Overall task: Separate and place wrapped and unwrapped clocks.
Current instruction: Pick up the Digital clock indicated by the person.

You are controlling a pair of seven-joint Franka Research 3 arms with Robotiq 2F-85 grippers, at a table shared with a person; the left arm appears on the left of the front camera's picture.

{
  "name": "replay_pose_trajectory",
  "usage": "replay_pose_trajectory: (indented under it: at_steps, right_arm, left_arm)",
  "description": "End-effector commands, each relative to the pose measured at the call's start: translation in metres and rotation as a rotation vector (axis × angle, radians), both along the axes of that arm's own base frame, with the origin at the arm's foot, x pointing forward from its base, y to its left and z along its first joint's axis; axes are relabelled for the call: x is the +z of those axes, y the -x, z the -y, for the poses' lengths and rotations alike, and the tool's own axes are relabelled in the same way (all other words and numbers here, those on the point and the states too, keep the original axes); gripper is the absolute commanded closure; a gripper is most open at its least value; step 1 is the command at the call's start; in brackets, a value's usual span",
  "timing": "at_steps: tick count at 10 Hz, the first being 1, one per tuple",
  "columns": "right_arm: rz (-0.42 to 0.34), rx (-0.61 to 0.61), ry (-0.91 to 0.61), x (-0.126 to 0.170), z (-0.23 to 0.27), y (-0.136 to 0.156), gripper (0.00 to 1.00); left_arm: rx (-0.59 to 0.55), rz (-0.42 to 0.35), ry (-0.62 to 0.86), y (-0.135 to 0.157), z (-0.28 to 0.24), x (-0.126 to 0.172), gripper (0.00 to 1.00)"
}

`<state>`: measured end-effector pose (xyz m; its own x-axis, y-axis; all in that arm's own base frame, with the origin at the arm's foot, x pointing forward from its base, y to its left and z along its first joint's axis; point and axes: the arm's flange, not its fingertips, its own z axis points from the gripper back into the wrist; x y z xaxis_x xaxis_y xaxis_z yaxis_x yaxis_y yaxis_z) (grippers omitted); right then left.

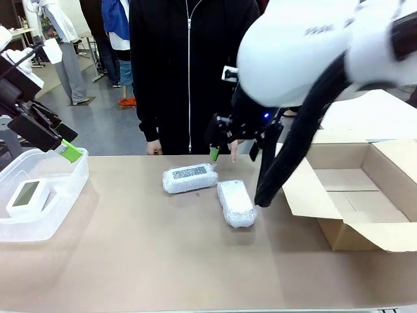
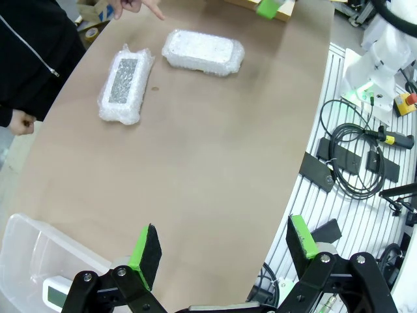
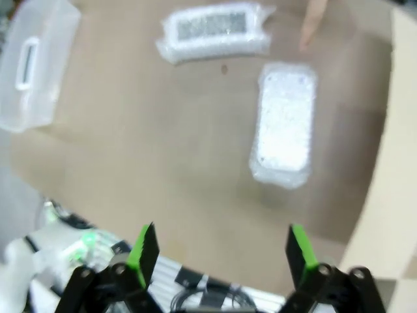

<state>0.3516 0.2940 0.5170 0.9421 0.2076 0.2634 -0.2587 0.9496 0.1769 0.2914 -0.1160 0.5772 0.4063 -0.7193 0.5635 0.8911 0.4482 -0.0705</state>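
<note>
Two bubble-wrapped clocks lie mid-table: one point(image 1: 189, 177) crosswise at the back, one point(image 1: 236, 203) beside it toward the cardboard box. In the left wrist view they show as one point(image 2: 126, 85) and another point(image 2: 203, 52); in the right wrist view as one point(image 3: 215, 29) and another point(image 3: 283, 120). The bare clock point(image 1: 26, 197) rests in the clear bin point(image 1: 62, 195) at left, also visible low in the left wrist view point(image 2: 57, 293). My right gripper point(image 1: 231, 147) hovers open above and behind the wrapped pair, fingers spread point(image 3: 221, 251). My left gripper point(image 1: 62, 147) hangs open over the bin, nothing between its fingers point(image 2: 223, 244).
An open cardboard box point(image 1: 365, 189) stands at the right. A person in a black jacket stands at the far edge, one finger point(image 1: 232, 151) pointing down near the wrapped clocks, the other hand point(image 1: 154, 149) resting at the table edge. Cables point(image 2: 355, 163) lie off the table's near side.
</note>
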Motion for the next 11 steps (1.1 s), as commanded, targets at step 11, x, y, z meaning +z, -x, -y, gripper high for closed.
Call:
replay_pose_trajectory:
  at_steps: [11]
  right_arm:
    - [-0.127,-0.035,0.114,-0.097,0.010,-0.086,0.00]
  left_arm:
    - [0.010,0.001,-0.008,-0.001,0.001,0.001,0.00]
